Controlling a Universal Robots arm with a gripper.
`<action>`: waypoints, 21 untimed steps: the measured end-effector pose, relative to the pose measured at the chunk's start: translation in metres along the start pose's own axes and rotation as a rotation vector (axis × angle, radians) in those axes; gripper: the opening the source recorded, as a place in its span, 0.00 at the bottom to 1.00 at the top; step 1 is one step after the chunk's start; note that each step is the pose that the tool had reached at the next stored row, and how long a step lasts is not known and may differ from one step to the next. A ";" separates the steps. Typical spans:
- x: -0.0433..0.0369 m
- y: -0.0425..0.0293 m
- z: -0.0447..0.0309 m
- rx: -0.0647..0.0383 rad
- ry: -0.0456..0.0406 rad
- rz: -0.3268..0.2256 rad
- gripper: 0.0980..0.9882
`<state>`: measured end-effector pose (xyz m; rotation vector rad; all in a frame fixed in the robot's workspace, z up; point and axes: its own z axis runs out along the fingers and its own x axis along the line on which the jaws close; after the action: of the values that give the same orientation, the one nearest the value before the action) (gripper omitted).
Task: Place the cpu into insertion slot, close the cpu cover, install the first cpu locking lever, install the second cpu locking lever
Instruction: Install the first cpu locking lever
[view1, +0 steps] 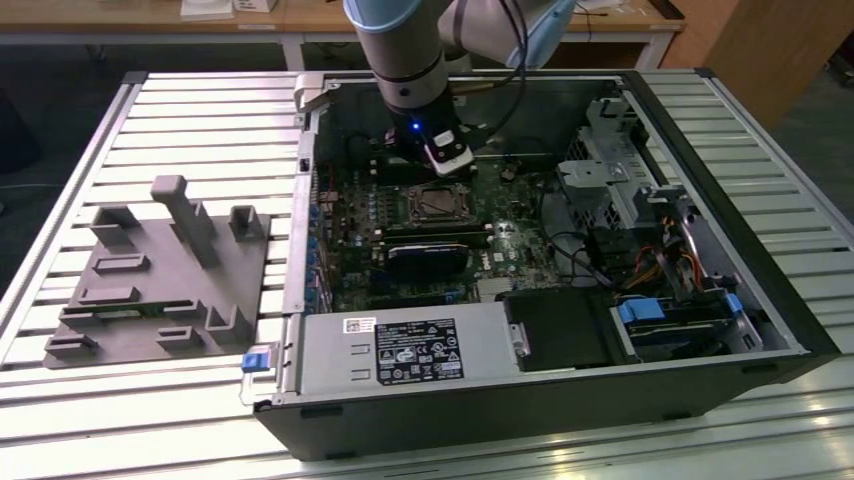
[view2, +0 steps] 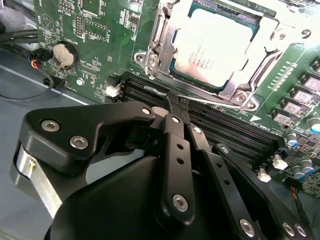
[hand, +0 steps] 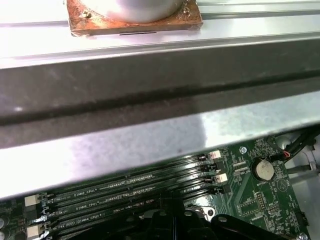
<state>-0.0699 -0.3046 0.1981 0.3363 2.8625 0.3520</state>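
Exterior view: your open computer case (view1: 747, 300) lay on a slatted metal table (view1: 200, 110), grey fixture (view1: 160, 275) beside it, wooden benches behind. Second wrist view: the cpu (view2: 212, 47) sat in the insertion slot (view2: 150, 60) under the cpu cover (view2: 272, 30); your gripper (view2: 176, 105) had its jaws together, empty. First wrist view: memory slots (hand: 125, 197) below the case wall.

We see even, fairly bright overhead light in the exterior view, with glare streaking the slatted table (view1: 200, 110) and shadow deep inside the computer case (view1: 747, 330). In the second wrist view, glare washes out the cpu (view2: 212, 47); the near gripper (view2: 176, 107) is soft.
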 end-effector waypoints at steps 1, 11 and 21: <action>0.0001 0.0000 0.0001 0.001 -0.0004 0.000 0.01; 0.0018 -0.0013 0.0038 0.021 -0.0086 -0.006 0.01; 0.0028 -0.0025 0.0080 0.028 -0.0113 -0.008 0.01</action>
<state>-0.0709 -0.3046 0.1893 0.3313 2.8593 0.3077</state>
